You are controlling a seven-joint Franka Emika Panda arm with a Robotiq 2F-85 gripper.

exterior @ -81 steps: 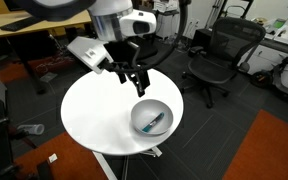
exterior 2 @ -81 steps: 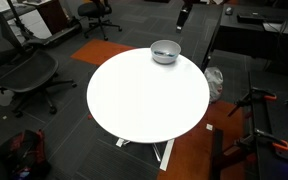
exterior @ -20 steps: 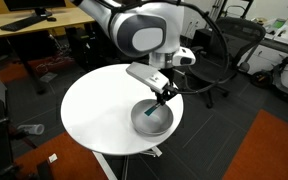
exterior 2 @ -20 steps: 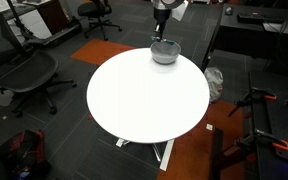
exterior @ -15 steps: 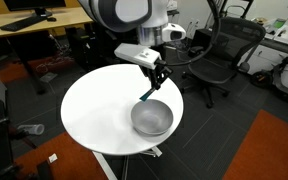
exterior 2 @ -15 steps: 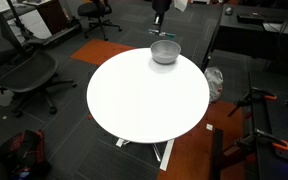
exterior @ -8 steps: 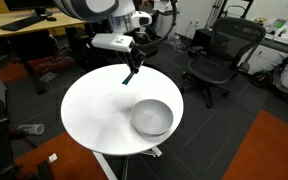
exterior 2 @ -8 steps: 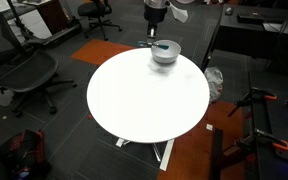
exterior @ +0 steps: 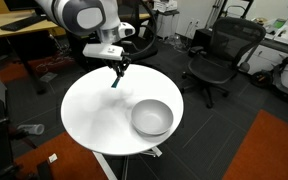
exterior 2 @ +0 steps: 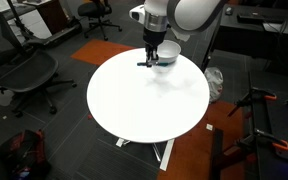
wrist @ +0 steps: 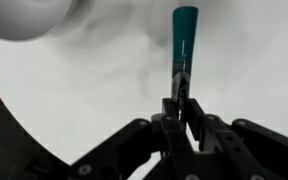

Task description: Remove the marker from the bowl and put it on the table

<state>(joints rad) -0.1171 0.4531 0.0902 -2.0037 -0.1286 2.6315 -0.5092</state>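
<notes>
marker gripped over the bench, outside the bowl

your hand (exterior: 117,69) (wrist: 183,95) was clenched on the marker (exterior: 115,81) (wrist: 184,35), pinching its dark middle between both fingers while the teal part stuck out past the tips. you held it over the white bench (exterior: 89,115). whether its tip touched the top could not be told. the silvery bowl (exterior: 152,117) sat apart from it, near the bench's edge.

Teal marker (wrist: 185,30) with dark middle, silvery-grey bowl (exterior: 152,117), plain white table (exterior: 89,112), black tool (wrist: 183,102).
</notes>
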